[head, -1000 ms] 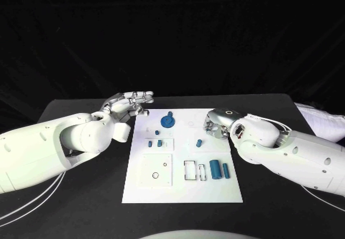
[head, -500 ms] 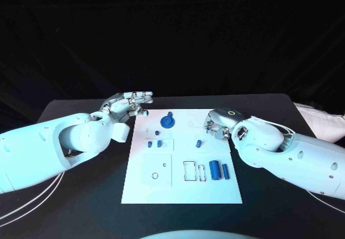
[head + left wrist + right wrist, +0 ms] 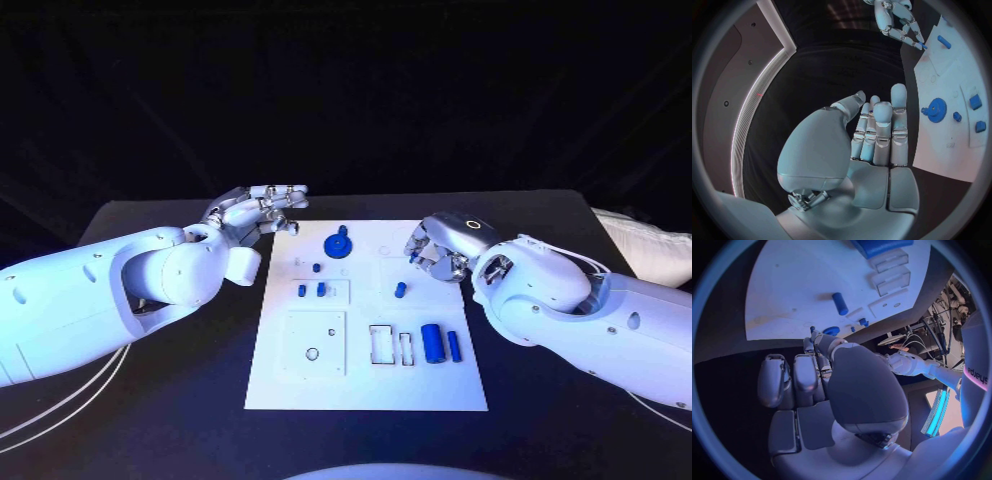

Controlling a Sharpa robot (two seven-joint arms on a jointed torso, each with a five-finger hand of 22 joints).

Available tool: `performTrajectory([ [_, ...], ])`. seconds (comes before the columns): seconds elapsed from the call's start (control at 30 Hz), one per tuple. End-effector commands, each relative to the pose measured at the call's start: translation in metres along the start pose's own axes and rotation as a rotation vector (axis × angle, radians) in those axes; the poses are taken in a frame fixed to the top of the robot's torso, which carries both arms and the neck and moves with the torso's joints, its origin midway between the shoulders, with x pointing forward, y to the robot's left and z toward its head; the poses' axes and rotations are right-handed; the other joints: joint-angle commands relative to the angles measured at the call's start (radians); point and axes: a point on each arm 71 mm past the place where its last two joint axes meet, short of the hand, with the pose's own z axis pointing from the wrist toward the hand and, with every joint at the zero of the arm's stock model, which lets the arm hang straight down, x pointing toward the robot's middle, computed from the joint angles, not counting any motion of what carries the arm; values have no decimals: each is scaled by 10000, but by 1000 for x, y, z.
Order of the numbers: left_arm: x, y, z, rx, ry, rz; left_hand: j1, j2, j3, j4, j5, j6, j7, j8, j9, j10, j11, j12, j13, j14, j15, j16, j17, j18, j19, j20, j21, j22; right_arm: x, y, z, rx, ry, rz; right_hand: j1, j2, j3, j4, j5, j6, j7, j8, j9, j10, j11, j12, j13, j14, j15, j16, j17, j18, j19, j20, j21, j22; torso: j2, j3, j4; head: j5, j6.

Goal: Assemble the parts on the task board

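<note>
Hovering left robot hand (image 3: 260, 212) empty, beside task board (image 3: 361, 385) corner.

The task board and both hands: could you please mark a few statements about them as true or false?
1. The blue gear lies on the task board near its far edge. True.
2. The left hand grips the blue gear. False: it holds nothing, fingers apart, beside the board's far left corner.
3. Two blue cylinders lie side by side on the board's right part. True.
4. The right hand rests on those cylinders. False: it sits at the board's right edge, farther back, near a small blue peg.
5. The board lies on a black table. True.
</note>
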Motion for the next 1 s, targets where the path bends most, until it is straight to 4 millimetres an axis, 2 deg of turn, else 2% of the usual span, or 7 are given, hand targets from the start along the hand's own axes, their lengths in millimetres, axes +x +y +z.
performTrajectory([
  [0.03,4,0,1,53,318,13,-98,18,-70,-3,-30,-67,-15,-67,-15,-62,-21,50,15,-15,25,61,8,104,5,82,-46,-13,-1,19,-2,-468,-60,571,-83,31,74,-12,-32,-43,48,-46,10,184,-149,7,11,343,43,43,9,-139,34,2,52,15,4,8,7,117,-24],
  [0.27,8,0,2,106,500,-34,-439,-34,-383,205,-35,-111,-10,-51,-31,-172,1,175,72,2,61,110,-11,105,39,125,-120,-64,9,59,-4,-1466,525,926,-229,7,100,-26,-89,-64,69,-49,18,151,-126,-4,9,335,63,33,-22,-134,8,17,38,-8,8,-37,40,354,-105],
  [0.33,9,0,2,114,536,-43,-452,-36,-415,215,-34,-117,-10,-47,-33,-187,1,193,80,-4,60,108,-24,107,43,127,-131,-72,14,69,-5,-1722,707,1018,-242,6,111,-41,-92,-81,72,-56,16,131,-123,-12,6,335,66,36,-22,-133,4,20,37,-10,8,-26,17,434,-140],
  [0.47,11,0,2,166,606,-62,-527,-6,-520,288,-35,-125,-13,-31,-37,-227,3,258,108,-6,65,126,-32,110,59,136,-170,-100,29,90,-8,-2215,1135,1170,-251,4,122,-57,-92,-98,76,-62,15,112,-119,-18,3,334,69,40,-20,-132,0,22,35,-14,9,-27,39,538,-211],
  [0.6,15,0,3,206,704,-89,-559,12,-584,324,-34,-130,-14,-20,-40,-250,3,298,125,-7,66,137,-35,112,69,140,-194,-116,43,101,-8,-2464,1399,1208,-256,18,152,-90,-82,-115,84,-64,15,95,-115,-19,3,333,73,45,-21,-127,-13,27,27,-28,11,-53,40,640,-281],
  [0.83,21,0,3,276,856,-131,-673,55,-754,443,-36,-148,-15,2,-47,-315,8,386,162,-21,74,151,-64,112,91,149,-249,-154,62,114,-6,-2731,1627,1133,-256,23,173,-119,-68,-124,94,-63,16,85,-110,-18,4,333,76,49,-20,-126,-16,29,26,-30,23,-23,56,804,-388],
  [1.0,22,0,4,294,882,-138,-697,75,-820,481,-35,-172,-10,3,-54,-352,13,420,176,-24,78,162,-68,112,100,153,-273,-170,70,120,-5,-2857,1768,1167,-270,22,182,-135,-61,-131,108,-63,17,77,-101,-18,4,332,80,49,-25,-124,-22,32,22,-37,38,-37,71,856,-449],
])
